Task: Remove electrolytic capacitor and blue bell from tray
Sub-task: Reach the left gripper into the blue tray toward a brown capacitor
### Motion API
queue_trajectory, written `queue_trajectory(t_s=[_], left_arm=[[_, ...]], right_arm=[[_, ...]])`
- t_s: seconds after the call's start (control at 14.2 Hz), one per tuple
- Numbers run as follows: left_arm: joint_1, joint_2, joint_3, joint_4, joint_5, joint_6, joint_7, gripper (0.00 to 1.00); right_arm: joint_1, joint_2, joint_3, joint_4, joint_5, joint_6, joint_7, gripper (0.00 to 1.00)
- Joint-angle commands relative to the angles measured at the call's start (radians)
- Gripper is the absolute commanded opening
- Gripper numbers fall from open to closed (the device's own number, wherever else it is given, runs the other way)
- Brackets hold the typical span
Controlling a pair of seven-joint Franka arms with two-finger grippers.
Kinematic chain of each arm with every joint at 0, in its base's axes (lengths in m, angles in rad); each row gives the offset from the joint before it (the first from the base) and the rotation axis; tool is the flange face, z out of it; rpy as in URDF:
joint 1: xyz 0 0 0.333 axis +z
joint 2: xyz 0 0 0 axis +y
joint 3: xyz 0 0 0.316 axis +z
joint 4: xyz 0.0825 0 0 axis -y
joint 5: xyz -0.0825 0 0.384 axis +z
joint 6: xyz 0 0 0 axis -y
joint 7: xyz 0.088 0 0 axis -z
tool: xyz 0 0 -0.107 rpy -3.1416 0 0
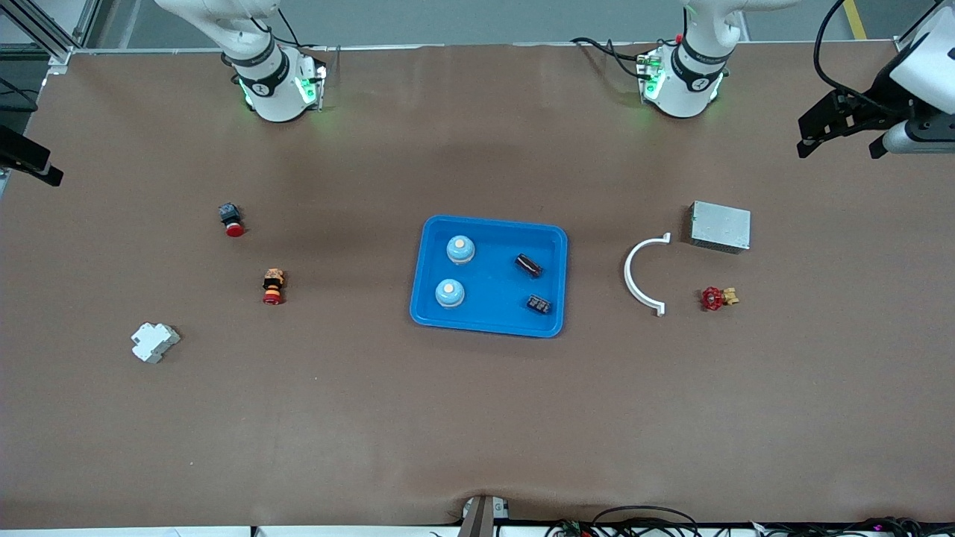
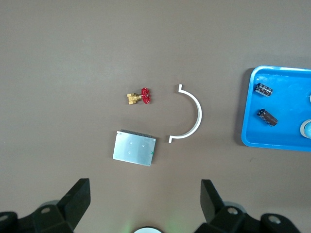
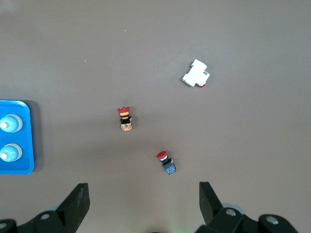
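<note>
A blue tray point(image 1: 489, 328) lies mid-table. In it stand two blue bells with white tops point(image 1: 460, 250) point(image 1: 450, 294) and lie two black capacitors point(image 1: 529, 265) point(image 1: 539, 304). My left gripper point(image 2: 145, 194) is open and empty, high over the table toward the left arm's end; its view shows the tray point(image 2: 252, 141) and both capacitors point(image 2: 264, 88) point(image 2: 267, 117). My right gripper point(image 3: 144, 194) is open and empty, high over the right arm's end; its view shows the tray's edge point(image 3: 14, 167) and both bells point(image 3: 9, 124) point(image 3: 9, 153).
Toward the left arm's end lie a white curved bracket point(image 1: 642, 272), a metal box point(image 1: 720, 226) and a red valve point(image 1: 716, 298). Toward the right arm's end lie two red-capped push buttons point(image 1: 231, 218) point(image 1: 274, 287) and a white breaker point(image 1: 154, 341).
</note>
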State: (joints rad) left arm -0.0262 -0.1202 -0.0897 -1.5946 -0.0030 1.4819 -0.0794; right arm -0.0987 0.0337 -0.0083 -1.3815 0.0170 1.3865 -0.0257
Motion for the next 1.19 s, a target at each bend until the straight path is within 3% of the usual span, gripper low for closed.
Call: queue_trajectory(t_s=[0.0, 0.56, 0.77, 1.12], left_arm=[[0.0, 0.011, -0.005, 0.042, 0.018, -0.022, 0.003, 1.0], [0.017, 0.036, 0.004, 0.042, 0.02, -0.023, 0.014, 1.0], [0.003, 0.042, -0.01, 0.03, 0.008, -0.067, -0.081, 1.0], [-0.004, 0.019, -0.108, -0.18, -0.032, 0.062, -0.322, 1.0]], right_arm=[[-0.01, -0.021, 0.013, -0.013, -0.016, 0.008, 0.0, 1.0], [-0.01, -0.021, 0.013, -0.019, -0.012, 0.017, 0.001, 1.0], [-0.01, -0.023, 0.013, -0.019, -0.012, 0.017, 0.001, 1.0], [-0.012, -0.031, 0.011, -0.022, -0.012, 0.016, 0.001, 1.0]])
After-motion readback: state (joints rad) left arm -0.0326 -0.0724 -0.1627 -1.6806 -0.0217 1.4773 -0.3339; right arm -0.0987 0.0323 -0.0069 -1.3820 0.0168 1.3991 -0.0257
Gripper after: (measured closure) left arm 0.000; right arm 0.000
